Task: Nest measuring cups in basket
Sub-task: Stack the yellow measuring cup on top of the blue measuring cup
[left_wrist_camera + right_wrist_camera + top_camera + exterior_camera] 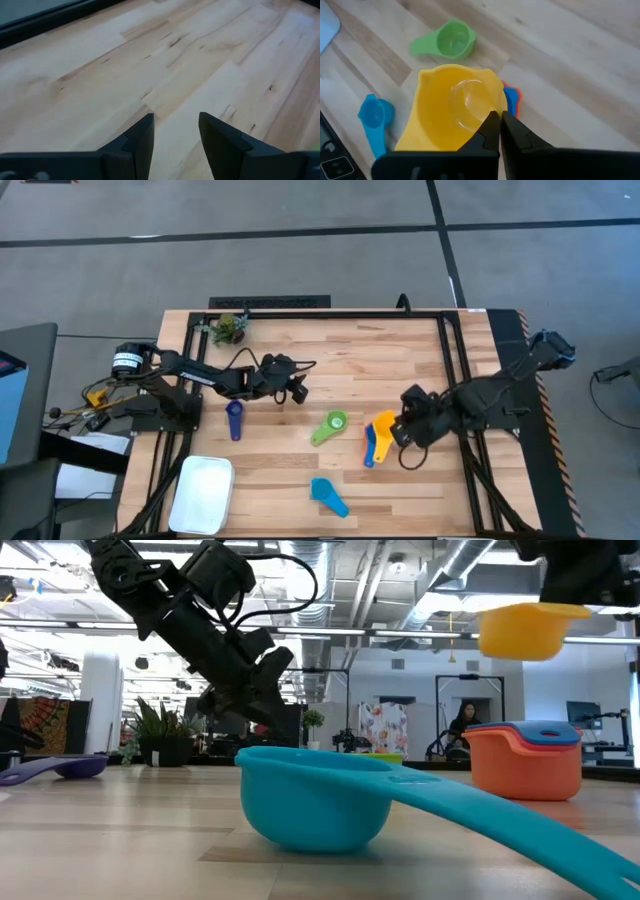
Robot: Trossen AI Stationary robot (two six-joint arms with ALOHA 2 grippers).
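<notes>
Your right pincer (pixel 497 125) was clamped on the yellow cup (pixel 452 107); you should lower it level onto the orange stack (pixel 525 760) at its 9 o'clock. The left pincer (pixel 175 132) was open, empty.

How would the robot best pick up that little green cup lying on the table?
Probably by its flat handle. The green cup sits mouth up on the wood, handle pointing toward the table's front-left, away from the orange cup. An end effector descending from above could pinch the handle across its narrow width; the round bowl is wider and likelier to slip. The left end effector is open, empty.
</notes>
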